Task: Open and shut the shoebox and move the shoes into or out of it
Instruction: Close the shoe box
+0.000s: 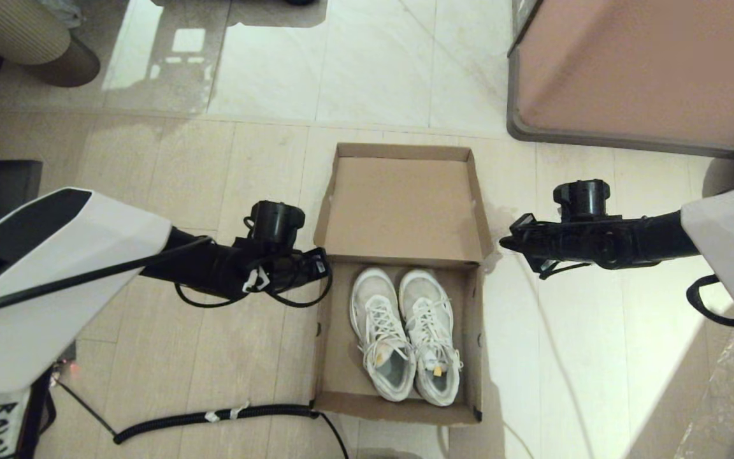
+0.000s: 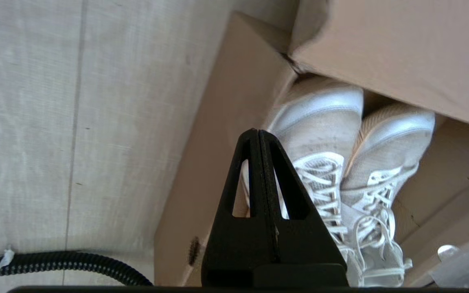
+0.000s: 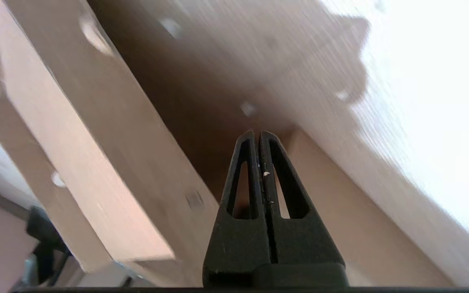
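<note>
With the lid already flung open, head view shows the shoebox (image 1: 399,287) on the floor (image 1: 150,191) between both arms, the shoes (image 1: 405,335) side by side in its base, toes toward the raised lid. Left tool (image 1: 322,264) hovers just beside the box's left wall, right tool (image 1: 507,243) just beside its right upper corner; neither visibly touches cardboard. A black cable (image 1: 214,417) runs to the box's near left corner. Likely next step is taking a shoe out or closing the lid: for a shoe, open wide first, come down over the collar, avoid snagging laces. Left wrist view: left tool (image 2: 259,134) clenched, fingers pressed together, holding nothing, above the left wall with the shoes (image 2: 340,162) beyond. Right wrist view: right tool (image 3: 257,134) likewise clenched and empty, beside the shoebox (image 3: 108,162) wall; blurred, contact unclear.
</note>
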